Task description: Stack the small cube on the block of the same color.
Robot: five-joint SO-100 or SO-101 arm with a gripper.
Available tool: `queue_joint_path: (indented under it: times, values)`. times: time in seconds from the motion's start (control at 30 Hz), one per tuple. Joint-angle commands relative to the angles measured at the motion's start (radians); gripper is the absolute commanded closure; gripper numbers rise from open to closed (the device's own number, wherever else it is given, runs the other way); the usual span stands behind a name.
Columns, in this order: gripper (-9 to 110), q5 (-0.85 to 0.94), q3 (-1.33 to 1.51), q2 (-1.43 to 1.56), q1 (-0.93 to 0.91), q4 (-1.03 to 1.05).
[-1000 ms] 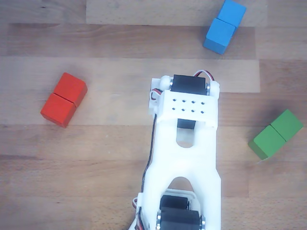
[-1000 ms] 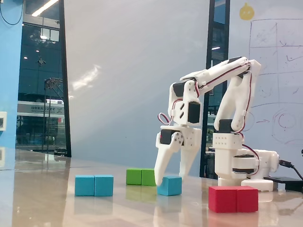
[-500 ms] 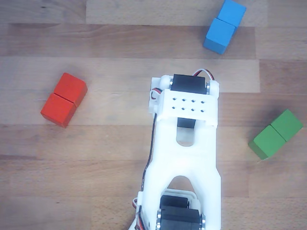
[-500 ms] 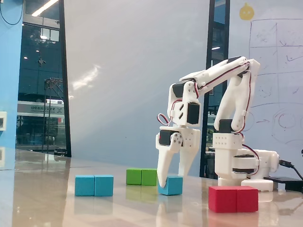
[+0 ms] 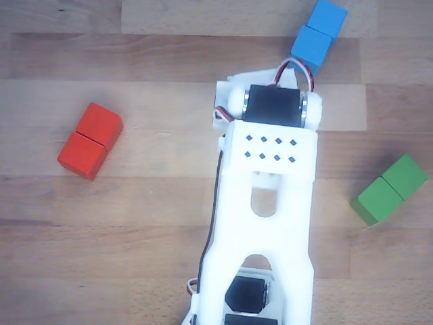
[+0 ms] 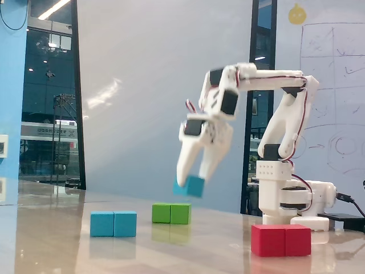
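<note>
Above the table (image 6: pixel 68 228), well clear of its surface in the fixed view: the claw (image 6: pixel 191 181), tilted, fingers pointing down and to the left, closed on the small cube (image 6: pixel 190 186); cube tipped at an angle, pinched between the two white fingers (image 6: pixel 185 162), nothing under it; arm (image 6: pixel 268 80) stretched out nearly level from its base (image 6: pixel 288 200) at the right end of the table.

On the table in the same view, from left to right: the blue block (image 6: pixel 113 224) nearest the left edge, lying flat with its seam upright in the middle; the green block (image 6: pixel 171 213) farther back, below and just left of the hanging cube; the red block (image 6: pixel 281 240) toward the front right, close to the base. All three apart from one another and from the claw.

Seen from above in the other view: white arm (image 5: pixel 267 203) running up the middle of the picture from the bottom edge, hiding claw and cube beneath it; blue block (image 5: pixel 316 34) near the top edge of the table, set diagonally, its lower end just beside the arm's black motor (image 5: pixel 274 107); red block (image 5: pixel 90 141) toward the left edge; green block (image 5: pixel 389 189) by the right edge.
</note>
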State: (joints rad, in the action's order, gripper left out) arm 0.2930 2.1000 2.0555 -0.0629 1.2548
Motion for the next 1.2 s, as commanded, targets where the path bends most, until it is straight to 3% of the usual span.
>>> queue_joint_path:
  times: [0.0,0.43,0.87,1.17]
  values:
    - [92,0.034,-0.318,0.014,-0.015,0.071]
    - [92,0.031,-0.822,-0.453,-0.063,0.126]
    - [92,-0.146,-0.847,-0.657,-0.121,0.015]
    - [92,-0.164,-0.847,-0.739,-0.132,0.015]
